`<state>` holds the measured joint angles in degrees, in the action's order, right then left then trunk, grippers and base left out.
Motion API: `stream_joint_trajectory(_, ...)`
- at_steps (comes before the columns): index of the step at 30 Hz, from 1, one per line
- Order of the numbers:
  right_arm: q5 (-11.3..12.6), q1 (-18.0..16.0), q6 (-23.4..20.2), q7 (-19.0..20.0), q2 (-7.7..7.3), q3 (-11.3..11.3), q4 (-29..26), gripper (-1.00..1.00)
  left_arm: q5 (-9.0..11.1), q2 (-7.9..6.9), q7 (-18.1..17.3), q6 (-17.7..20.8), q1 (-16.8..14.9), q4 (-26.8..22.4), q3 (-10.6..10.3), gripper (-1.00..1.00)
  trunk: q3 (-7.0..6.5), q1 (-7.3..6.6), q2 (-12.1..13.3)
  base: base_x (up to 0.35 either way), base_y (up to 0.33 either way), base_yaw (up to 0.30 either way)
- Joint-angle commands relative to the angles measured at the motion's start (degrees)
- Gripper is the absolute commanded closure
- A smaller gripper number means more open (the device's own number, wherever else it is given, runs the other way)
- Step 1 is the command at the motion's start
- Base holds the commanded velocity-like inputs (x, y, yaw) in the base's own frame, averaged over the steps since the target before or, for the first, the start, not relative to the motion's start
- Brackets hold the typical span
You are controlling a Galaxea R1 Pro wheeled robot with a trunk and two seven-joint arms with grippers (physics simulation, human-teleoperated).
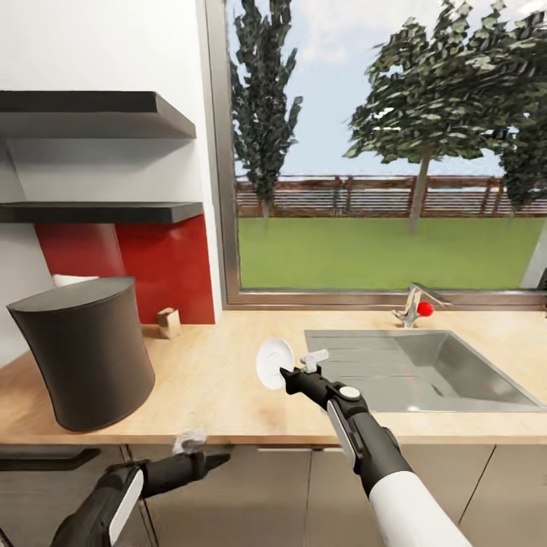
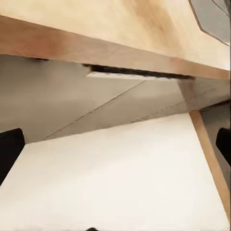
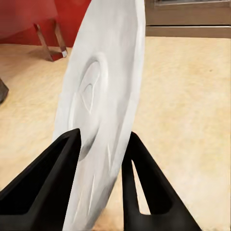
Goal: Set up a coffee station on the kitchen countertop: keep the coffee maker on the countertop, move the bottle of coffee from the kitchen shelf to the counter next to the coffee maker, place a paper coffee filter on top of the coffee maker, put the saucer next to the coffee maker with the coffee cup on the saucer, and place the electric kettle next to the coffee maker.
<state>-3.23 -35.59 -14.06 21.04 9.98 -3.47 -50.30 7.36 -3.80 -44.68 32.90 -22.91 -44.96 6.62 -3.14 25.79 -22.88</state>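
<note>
My right gripper [image 1: 287,372] [image 3: 103,137] is shut on the rim of the white saucer [image 1: 274,363] [image 3: 103,82], holding it on edge just above the countertop [image 1: 213,380] between the coffee maker and the sink. The dark grey coffee maker [image 1: 83,349] stands at the left of the counter. Low at the left, my left gripper [image 1: 203,458] [image 2: 115,149] hangs open and empty in front of the cabinet fronts, below the counter's edge. The thin black kitchen shelf [image 1: 99,212] shows nothing on it. The bottle of coffee, paper coffee filter, coffee cup and electric kettle are out of view.
A steel sink [image 1: 410,368] with a faucet and red knob [image 1: 416,305] is inset at the right. A small brown object [image 1: 169,322] stands by the red backsplash. A white edge [image 1: 72,279] peeks from behind the coffee maker. A thicker black shelf [image 1: 91,114] hangs higher.
</note>
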Motion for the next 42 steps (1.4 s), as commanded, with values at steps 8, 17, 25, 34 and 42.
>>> stream_joint_trajectory(8, -0.3, 0.0, -0.1, 0.2, 0.02, 0.0, -0.2, 1.0, -1.1, -3.64, -11.9, -13.7, 11.9, 0.7, -0.4, -1.0, 0.01, -0.01, 0.0, -0.274, 0.0, 0.0)
stream_joint_trajectory(17, -0.2, 0.0, -0.2, 0.2, 0.02, -0.1, -0.4, 1.0, -7.3, -10.42, 5.1, -32.2, 20.0, 24.1, 0.0, -1.0, 0.01, -0.01, 0.0, -0.01, 0.0, 0.0)
stream_joint_trajectory(25, 5.2, 0.0, -0.8, 0.4, 0.02, -0.1, -0.4, 1.0, -7.3, -10.19, 39.9, -32.6, 20.0, 34.1, -0.4, -1.0, 0.01, -0.01, 0.0, 0.0, 0.0, 0.0)
stream_joint_trajectory(34, 8.1, 0.0, -0.8, 0.4, 0.02, -0.2, -0.5, 1.0, -7.2, -10.15, 43.8, -32.4, 20.0, 35.0, -0.3, -1.0, 0.01, -0.01, 0.0, -0.028, 0.164, 0.0)
stream_joint_trajectory(42, 8.1, 0.0, -0.8, 0.5, 0.02, -0.2, -0.5, 1.0, -7.2, -10.17, 43.9, -32.1, 20.0, 35.0, -0.4, -1.0, 0.01, -0.01, 0.0, -0.137, 0.293, 0.0)
